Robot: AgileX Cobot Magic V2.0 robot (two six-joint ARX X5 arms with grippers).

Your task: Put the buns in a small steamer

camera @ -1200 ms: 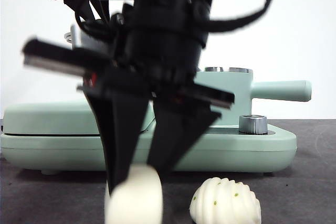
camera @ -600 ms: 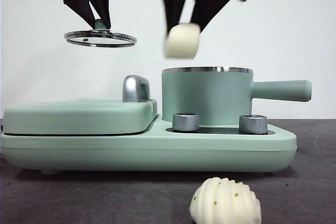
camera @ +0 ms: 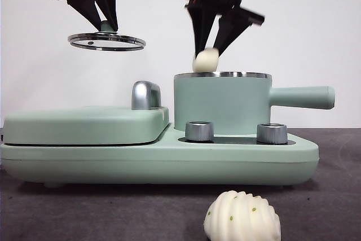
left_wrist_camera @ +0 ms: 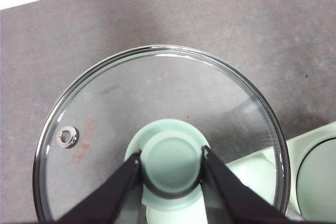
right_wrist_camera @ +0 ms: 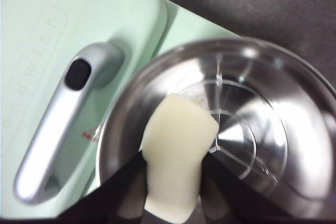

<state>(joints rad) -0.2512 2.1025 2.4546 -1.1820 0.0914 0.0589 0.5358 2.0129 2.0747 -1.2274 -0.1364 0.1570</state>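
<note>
My right gripper (camera: 207,55) is shut on the smooth cream-white bun (camera: 205,60) and holds it just above the open rim of the mint-green small steamer (camera: 223,104); in the right wrist view the smooth bun (right_wrist_camera: 177,153) hangs over the steamer's steel inside (right_wrist_camera: 257,135). My left gripper (camera: 106,26) is shut on the green knob (left_wrist_camera: 172,162) of the glass lid (camera: 106,41) and holds it high at the left, above the grill. The ridged bun with green specks (camera: 242,216) lies on the dark table in front of the appliance.
The steamer sits on a mint-green appliance base (camera: 158,159) with two steel knobs (camera: 199,131). A flat grill lid (camera: 84,123) with a chrome handle (camera: 145,95) is at its left. The steamer's straight handle (camera: 302,97) points right.
My right gripper has lifted the smooth bun from the table beside the ridged bun, carried it up and back, and lowered it to just over the steamer's rim. The lid has stayed aloft.
</note>
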